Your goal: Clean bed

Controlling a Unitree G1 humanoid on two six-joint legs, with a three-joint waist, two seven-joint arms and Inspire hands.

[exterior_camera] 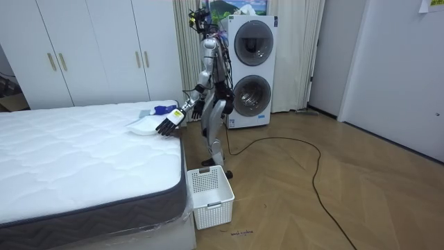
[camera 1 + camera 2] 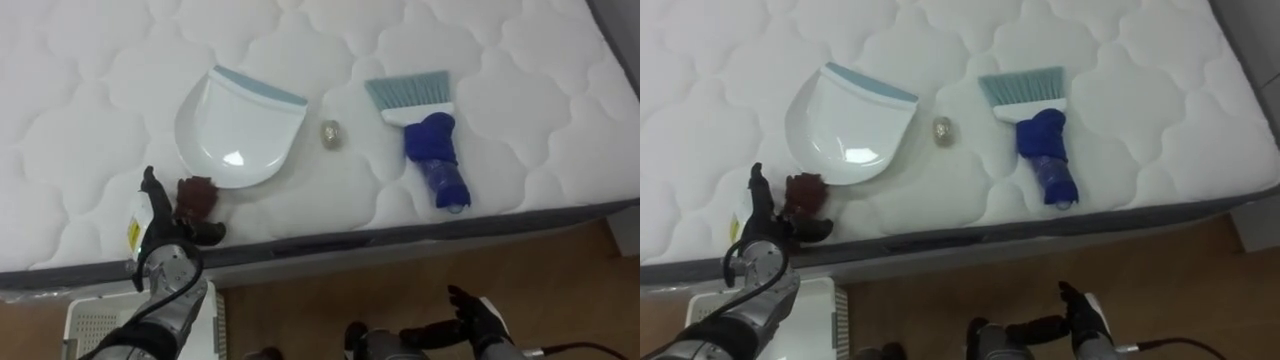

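Note:
On the white quilted mattress lie a white dustpan with a pale blue lip, a small crumpled ball just to its right, and a blue hand brush with pale bristles further right. A dark red wrapped handle sticks out from the dustpan's near edge. My left hand is at the mattress's near edge just left of the handle, open, its fingers straight and its thumb below the handle. My right hand hangs low over the floor in front of the bed, open and holding nothing.
I stand at the side of the bed near its corner. A white slatted basket sits on the wooden floor by the bed's corner, close to my feet. Stacked washing machines are behind me and white wardrobes beyond the bed.

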